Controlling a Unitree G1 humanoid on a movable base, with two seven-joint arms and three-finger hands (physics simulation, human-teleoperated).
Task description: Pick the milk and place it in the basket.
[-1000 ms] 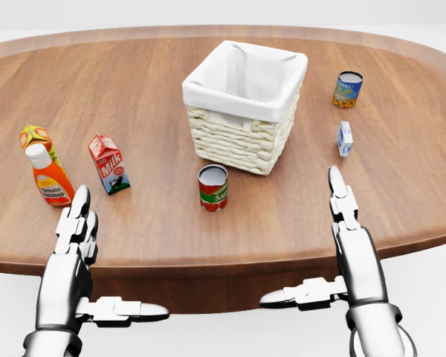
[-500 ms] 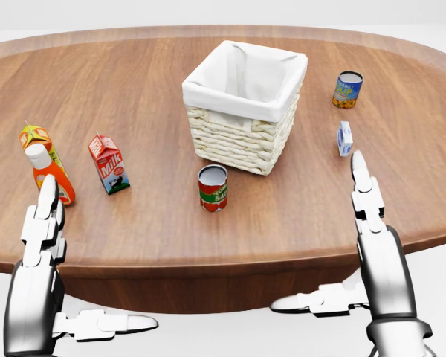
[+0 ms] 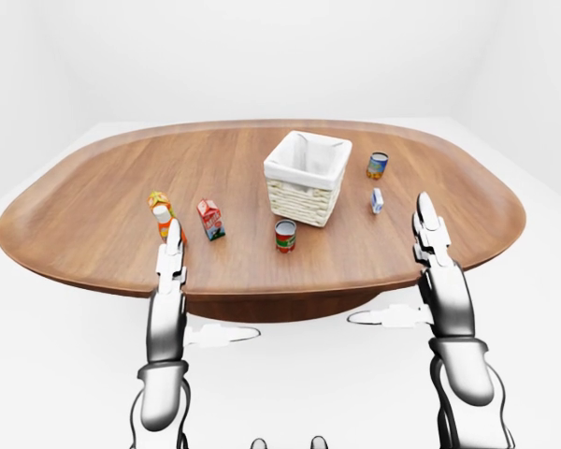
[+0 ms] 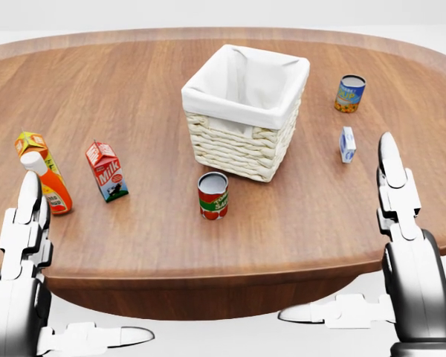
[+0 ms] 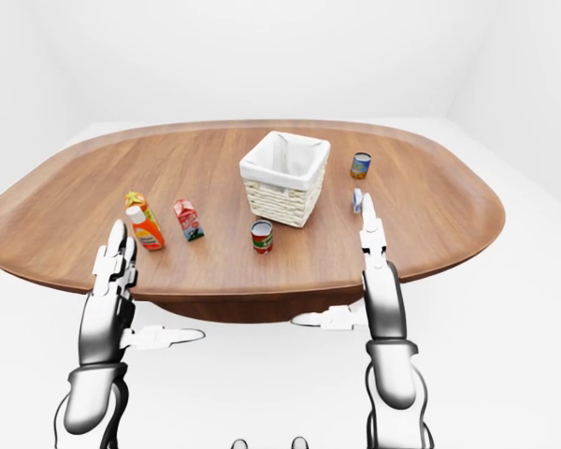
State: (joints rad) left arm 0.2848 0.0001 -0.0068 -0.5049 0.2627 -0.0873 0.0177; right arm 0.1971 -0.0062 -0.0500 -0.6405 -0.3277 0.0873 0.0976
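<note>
White walls surround an oval wooden surface point(image 4: 134, 238); the milk point(image 4: 107, 172) stands upright left of the lined basket point(image 4: 245, 111) (a tomato can point(image 4: 212, 195) sits between, nearer); left hand point(image 4: 26, 223) and right hand point(image 4: 398, 201) hover spread and empty, probably poised before reaching; left seems closer.

— How's the light where you are?
— Bright and even, from above. My hands throw only faint shadows, and the wicker basket point(image 4: 241, 111) leaves a soft one on the wooden table point(image 4: 134, 82).
— Any glare or blur?
— A pale sheen along the table's top edge. Everything is sharp; the eye views bow the table's rim.
</note>
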